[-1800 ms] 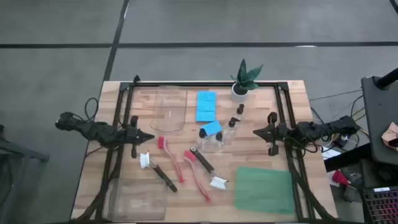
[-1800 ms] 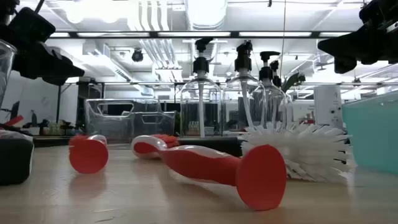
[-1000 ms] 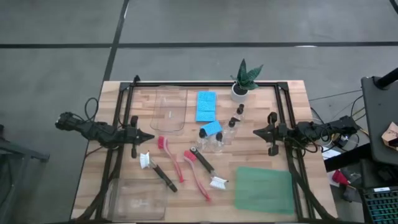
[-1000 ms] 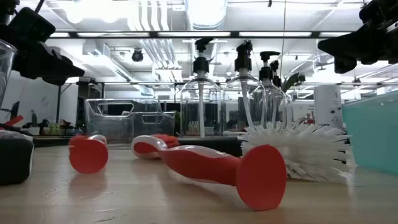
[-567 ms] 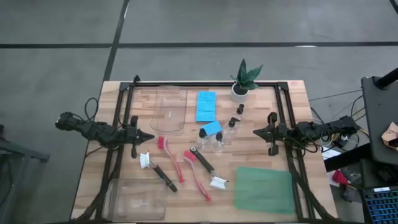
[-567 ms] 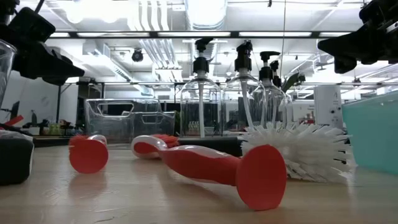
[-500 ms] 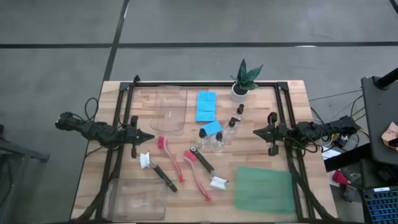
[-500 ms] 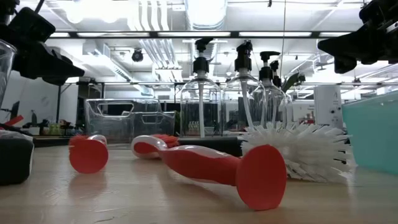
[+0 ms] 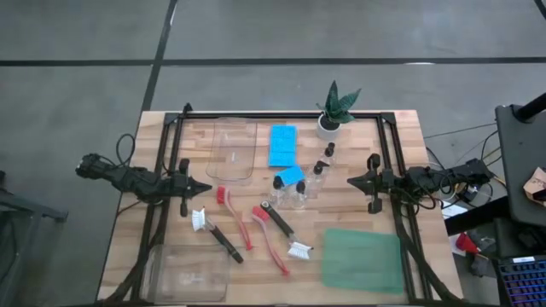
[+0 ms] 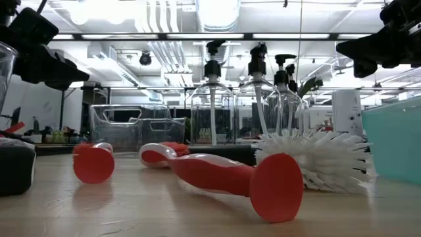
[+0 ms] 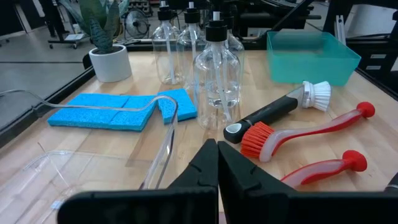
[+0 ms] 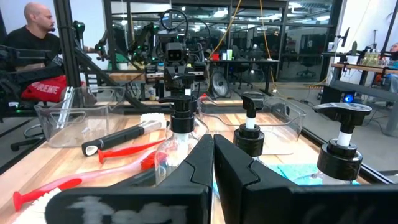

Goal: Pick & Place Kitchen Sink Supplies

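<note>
Wooden table (image 9: 409, 136) carries everything, seen from above with its middle as the clock's centre: nearest, at 7 o'clock, sits a clear tray (image 9: 189, 273) and at 5 o'clock a green bin (image 9: 362, 260), with the dish brushes (image 9: 256, 230) lying between and just past them around 6 o'clock. Around the centre stand the clear pump bottles (image 9: 294, 189) with one blue sponge (image 9: 291, 176) touching them, while the left gripper (image 9: 202, 188) at 9 o'clock and the right gripper (image 9: 351, 181) at 3 o'clock hang pinched closed, holding nothing. Farther off, at 12 o'clock lie more blue sponges (image 9: 282, 144), a second clear tray (image 9: 231, 149) at 11 o'clock and a potted plant (image 9: 333, 109) at 1 o'clock.
</note>
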{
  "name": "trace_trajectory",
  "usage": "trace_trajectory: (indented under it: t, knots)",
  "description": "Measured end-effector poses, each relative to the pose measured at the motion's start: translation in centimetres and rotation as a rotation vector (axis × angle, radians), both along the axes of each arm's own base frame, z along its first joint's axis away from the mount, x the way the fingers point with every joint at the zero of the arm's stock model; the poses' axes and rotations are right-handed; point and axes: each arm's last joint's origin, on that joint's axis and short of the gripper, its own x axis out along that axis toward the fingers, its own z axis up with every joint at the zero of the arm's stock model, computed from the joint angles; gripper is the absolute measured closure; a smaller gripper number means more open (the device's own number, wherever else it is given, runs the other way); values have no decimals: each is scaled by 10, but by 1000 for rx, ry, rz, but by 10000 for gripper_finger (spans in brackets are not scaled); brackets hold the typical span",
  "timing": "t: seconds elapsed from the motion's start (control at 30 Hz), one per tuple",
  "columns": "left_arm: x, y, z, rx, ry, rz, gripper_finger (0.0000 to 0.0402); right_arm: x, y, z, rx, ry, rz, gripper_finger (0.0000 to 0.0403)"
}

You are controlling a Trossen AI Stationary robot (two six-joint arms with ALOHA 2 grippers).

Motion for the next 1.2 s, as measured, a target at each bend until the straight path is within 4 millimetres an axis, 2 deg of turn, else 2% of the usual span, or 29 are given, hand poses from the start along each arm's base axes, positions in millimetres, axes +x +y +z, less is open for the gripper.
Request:
trace_trajectory:
  t: [0.1, 0.27, 0.4, 0.53, 0.63, 0.73, 1.0, 1.1, 1.2]
  knots:
    - [0, 0, 0, 0, 0, 0, 401, 0, 0, 3, 21, -36, 0, 394]
    - [0, 0, 0, 0, 0, 0, 401, -2, -1, 13, 200, -147, -5, 394]
    - [0, 0, 0, 0, 0, 0, 401, -2, -2, 18, 247, -204, -15, 394]
    - [0, 0, 0, -1, -1, 0, 401, -7, -6, 38, 307, -239, -106, 385]
    - [0, 0, 0, -1, -2, -1, 401, -7, -8, 55, 355, -145, -187, 350]
    - [0, 0, 0, -2, -4, -1, 401, 0, -7, 69, 377, -25, -258, 296]
    - [0, 0, 0, -2, -4, -1, 401, 41, -6, 117, 460, 173, -421, 142]
    - [0, 0, 0, -2, -4, -1, 401, 59, -12, 138, 474, 240, -513, 111]
    - [0, 0, 0, -2, -4, 0, 401, 74, -23, 153, 485, 348, -638, 97]
